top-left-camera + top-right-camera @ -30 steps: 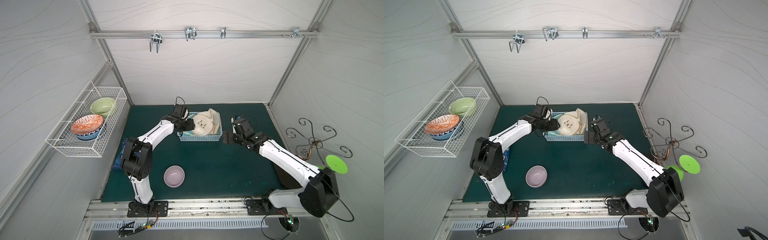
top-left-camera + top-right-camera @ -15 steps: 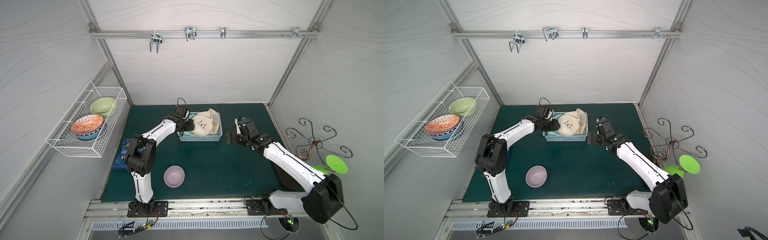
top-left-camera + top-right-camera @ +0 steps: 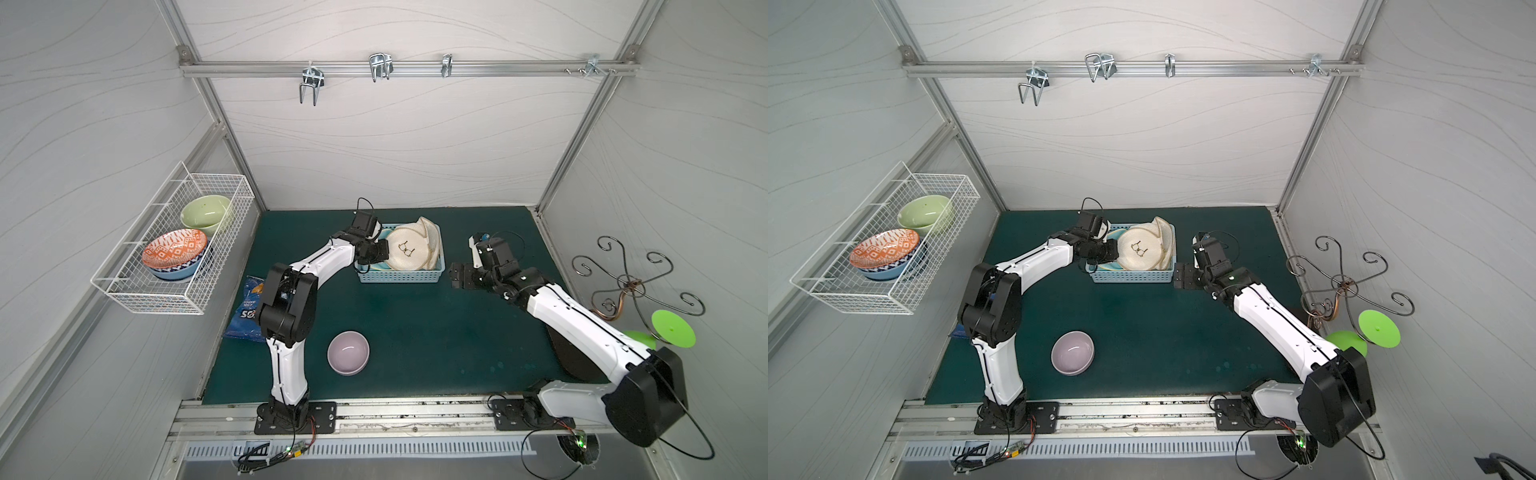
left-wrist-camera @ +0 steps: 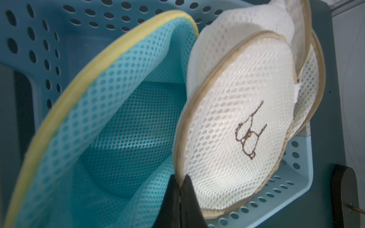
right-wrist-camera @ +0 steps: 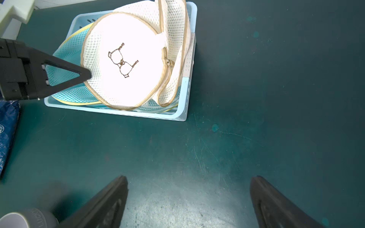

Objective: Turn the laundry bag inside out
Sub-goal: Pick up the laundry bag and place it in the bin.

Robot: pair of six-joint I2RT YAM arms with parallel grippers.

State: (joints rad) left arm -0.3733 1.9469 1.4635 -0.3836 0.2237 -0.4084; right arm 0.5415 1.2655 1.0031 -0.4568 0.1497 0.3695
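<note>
A white mesh laundry bag (image 3: 411, 249) (image 3: 1144, 249) with a tan zipper rim and a brown embroidered motif lies face up in a light blue perforated basket (image 3: 399, 276) (image 3: 1129, 277). My left gripper (image 4: 180, 179) is shut on the tan rim of the laundry bag (image 4: 237, 118) at the side nearest that arm. In both top views it (image 3: 385, 252) (image 3: 1116, 252) sits at the basket's left end. My right gripper (image 5: 189, 181) hangs open over bare mat, right of the basket (image 5: 118, 112), holding nothing (image 3: 455, 278).
A turquoise mesh bag with yellow trim (image 4: 118, 118) lies in the basket to the left of and under the white one. A lilac bowl (image 3: 348, 352) and a blue snack packet (image 3: 245, 311) lie front left. A wire rack of bowls (image 3: 174, 249) hangs left; a metal stand (image 3: 631, 286) is right.
The left gripper's jaws have closed onto the white bag's rim. The left arm's elbow has swung slightly; the right arm has barely shifted and stays open.
</note>
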